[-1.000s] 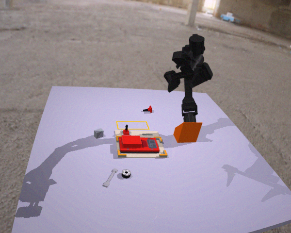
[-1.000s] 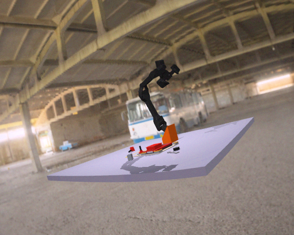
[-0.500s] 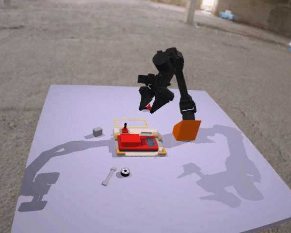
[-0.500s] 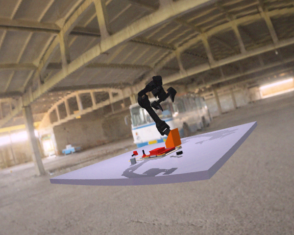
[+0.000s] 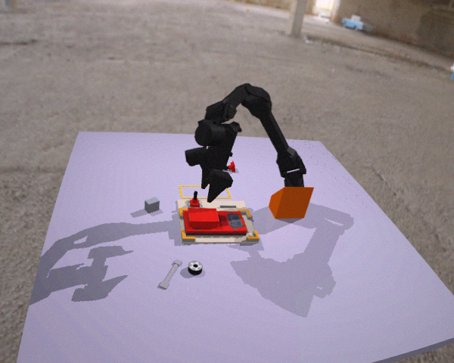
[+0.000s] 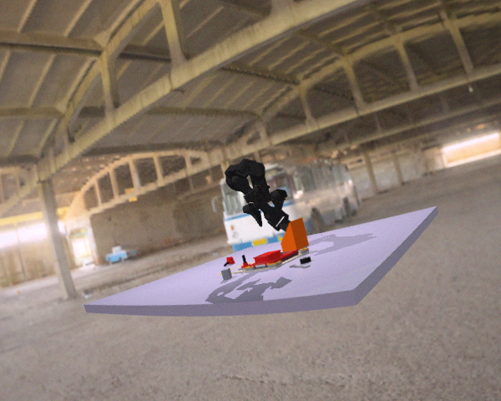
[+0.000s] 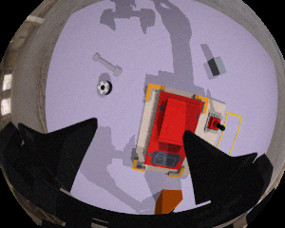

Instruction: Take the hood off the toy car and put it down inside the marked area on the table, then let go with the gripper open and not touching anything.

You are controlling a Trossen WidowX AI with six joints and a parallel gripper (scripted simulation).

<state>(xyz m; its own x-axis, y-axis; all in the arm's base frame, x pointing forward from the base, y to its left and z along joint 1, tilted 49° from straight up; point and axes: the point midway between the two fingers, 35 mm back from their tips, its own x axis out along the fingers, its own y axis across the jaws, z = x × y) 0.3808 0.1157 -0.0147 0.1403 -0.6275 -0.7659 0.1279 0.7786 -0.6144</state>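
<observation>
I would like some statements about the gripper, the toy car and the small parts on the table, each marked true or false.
1. The gripper is open and holds nothing. True.
2. The red hood already lies inside the yellow marked area. False: it is on the toy car; nothing lies in the visible part of the area.
3. The black ring lies beside the grey flat bar. True.
4. The grey cube sits on top of the car. False: it stands apart on the table.
5. The gripper touches the hood. False: it hangs above the car.
</observation>
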